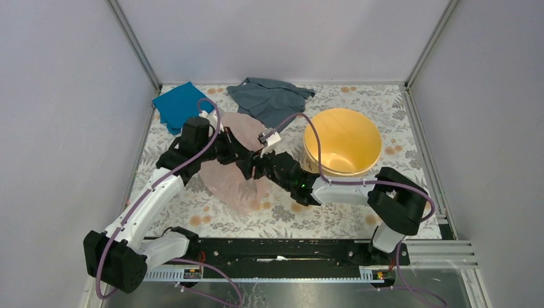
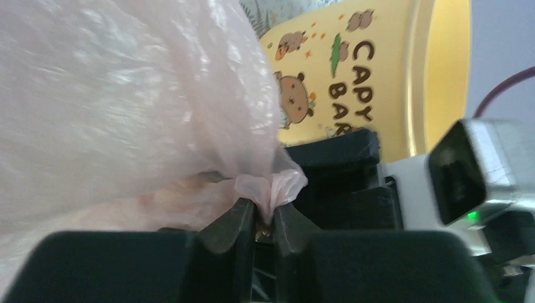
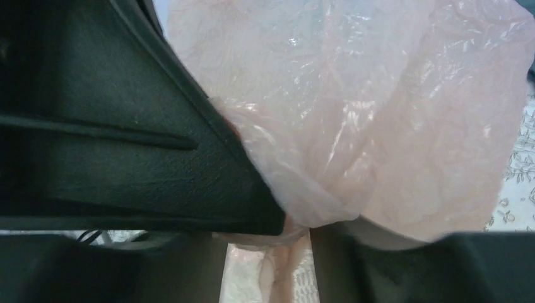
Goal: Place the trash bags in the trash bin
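I have the left gripper clamped tight on a small twist of the wrinkly, translucent pale pink plastic film bag. In its wrist view the two dark fingers meet on the film, and the rest of the bag billows up and to the left of them. The right gripper is nose to nose with the left one. Its fingers are about half open and closing, with a bunch of the same film in the gap, not yet pinched there.

From overhead, the bag spreads on the flowered table both beyond and nearer than the two meeting grippers. The round yellow-orange plastic bucket stands upright to the right of the grippers, just behind the right arm's forearm, and the bag is outside it. A crumpled teal cloth lies beyond the left arm. A rumpled grey cloth lies beyond both grippers.
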`<state>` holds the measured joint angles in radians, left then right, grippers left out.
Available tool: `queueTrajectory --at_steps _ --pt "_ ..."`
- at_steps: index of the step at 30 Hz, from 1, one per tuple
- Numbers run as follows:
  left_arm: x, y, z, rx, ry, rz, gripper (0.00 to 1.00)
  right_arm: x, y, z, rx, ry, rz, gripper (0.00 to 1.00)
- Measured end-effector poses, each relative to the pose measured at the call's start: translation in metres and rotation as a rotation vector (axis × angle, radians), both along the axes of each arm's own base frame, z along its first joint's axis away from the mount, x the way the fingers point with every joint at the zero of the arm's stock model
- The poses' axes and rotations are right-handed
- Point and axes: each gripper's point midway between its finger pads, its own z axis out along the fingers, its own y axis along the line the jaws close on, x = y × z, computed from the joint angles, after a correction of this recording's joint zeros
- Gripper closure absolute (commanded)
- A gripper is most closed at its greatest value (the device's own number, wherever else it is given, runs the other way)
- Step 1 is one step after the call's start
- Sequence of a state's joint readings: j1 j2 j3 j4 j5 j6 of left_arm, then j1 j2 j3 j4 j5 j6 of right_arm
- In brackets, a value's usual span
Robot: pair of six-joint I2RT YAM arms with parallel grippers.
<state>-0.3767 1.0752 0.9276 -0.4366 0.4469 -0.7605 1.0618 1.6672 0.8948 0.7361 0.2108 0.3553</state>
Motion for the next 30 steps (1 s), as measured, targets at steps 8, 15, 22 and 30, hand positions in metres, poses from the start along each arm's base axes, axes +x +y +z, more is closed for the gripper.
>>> queueTrajectory --at_steps 8,15,22,30 --pt "-0.009 0.027 0.061 0.081 -0.195 0.045 0.07 -0.003 0.003 0.004 0.019 0.013 -0.024 1.00" --pt "-0.068 0.094 0.190 0.079 -0.692 0.254 0.01 -0.021 -0.031 0.085 0.043 -0.041 -0.009 1.00" --pt "-0.103 0.135 0.233 0.084 -0.865 0.408 0.01 -0.033 -0.082 0.274 0.057 -0.136 -0.069 1.00" --pt "-0.076 0.117 0.201 0.132 -0.746 0.343 0.01 -0.077 -0.232 0.318 0.009 -0.112 -0.260 1.00"
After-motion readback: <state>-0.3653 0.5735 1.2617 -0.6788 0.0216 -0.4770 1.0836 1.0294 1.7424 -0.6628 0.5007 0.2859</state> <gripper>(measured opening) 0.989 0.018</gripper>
